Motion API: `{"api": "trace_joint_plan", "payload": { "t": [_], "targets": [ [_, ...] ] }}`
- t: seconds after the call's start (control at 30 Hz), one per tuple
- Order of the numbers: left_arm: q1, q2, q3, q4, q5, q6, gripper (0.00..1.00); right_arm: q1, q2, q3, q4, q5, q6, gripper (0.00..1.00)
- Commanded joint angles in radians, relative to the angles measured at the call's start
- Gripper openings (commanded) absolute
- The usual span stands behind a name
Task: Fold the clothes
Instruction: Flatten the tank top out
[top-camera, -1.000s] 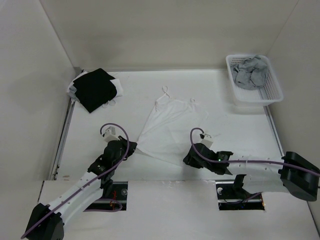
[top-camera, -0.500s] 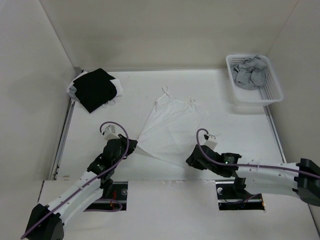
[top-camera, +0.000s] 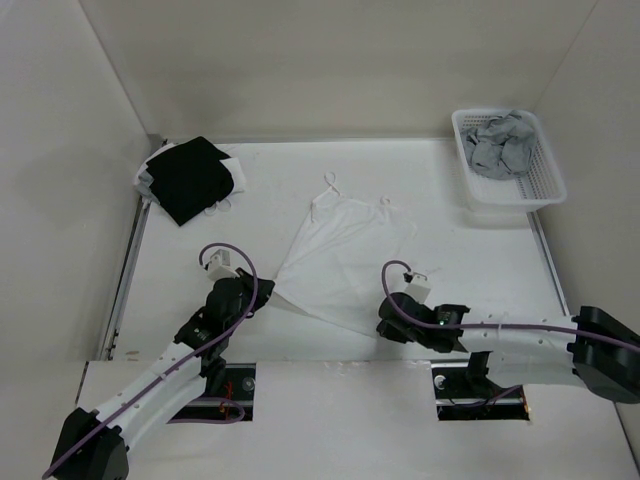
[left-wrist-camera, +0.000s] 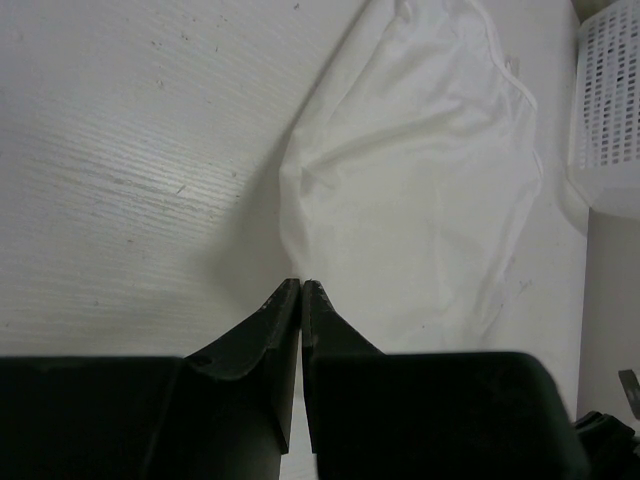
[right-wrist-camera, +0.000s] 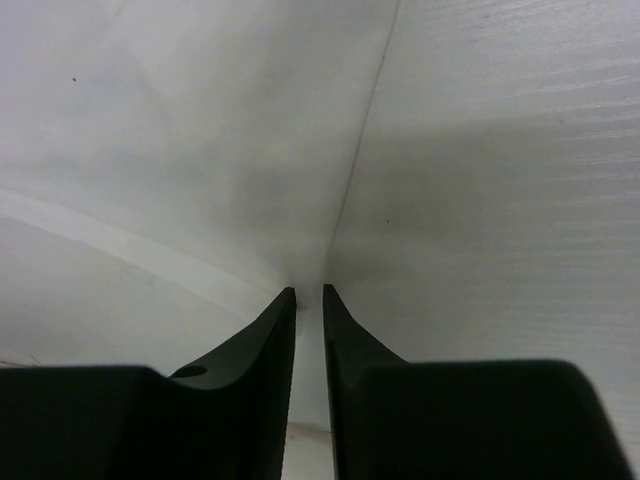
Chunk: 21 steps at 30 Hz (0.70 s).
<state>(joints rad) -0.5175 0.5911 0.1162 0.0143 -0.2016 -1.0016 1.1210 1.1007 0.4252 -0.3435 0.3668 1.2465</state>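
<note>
White top (top-camera: 340, 255): lay in the middle of the surface (top-camera: 480, 280), straps (top-camera: 330, 181) at 12 o'clock.
Left fingers (left-wrist-camera: 268, 335): pressed together on its 7 o'clock corner.
Right fingers (right-wrist-camera: 262, 345): thin gap, 5 o'clock corner between.
Tip: right needed a tight pinch before lifting.

I work on a white table (top-camera: 500, 260), boxed in by plain pale walls (top-camera: 330, 70) at the back and both sides, under soft, even light with faint shadows.
</note>
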Motion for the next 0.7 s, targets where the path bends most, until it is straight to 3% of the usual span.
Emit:
{"api": "trace_joint_plan", "payload": {
  "t": [0.0, 0.17, 0.37, 0.5, 0.67],
  "targets": [
    [0.004, -0.011, 0.031, 0.036, 0.005, 0.008, 0.04, 0.009, 0.016, 0.05, 0.05, 0.001, -0.007, 0.17],
    [0.006, -0.033, 0.056, 0.024, 0.008, 0.018, 0.03, 0.009, -0.03, 0.055, 0.063, 0.018, -0.016, 0.04],
    [0.011, -0.083, 0.198, -0.046, 0.014, 0.061, 0.02, -0.006, -0.298, 0.104, -0.021, 0.093, -0.093, 0.0],
    [0.014, -0.12, 0.354, -0.123, 0.018, 0.096, 0.02, -0.045, -0.439, 0.223, -0.118, 0.121, -0.198, 0.0],
    [0.014, -0.09, 0.64, -0.194, 0.028, 0.165, 0.02, -0.106, -0.49, 0.456, -0.146, 0.132, -0.373, 0.0]
  ]
}}
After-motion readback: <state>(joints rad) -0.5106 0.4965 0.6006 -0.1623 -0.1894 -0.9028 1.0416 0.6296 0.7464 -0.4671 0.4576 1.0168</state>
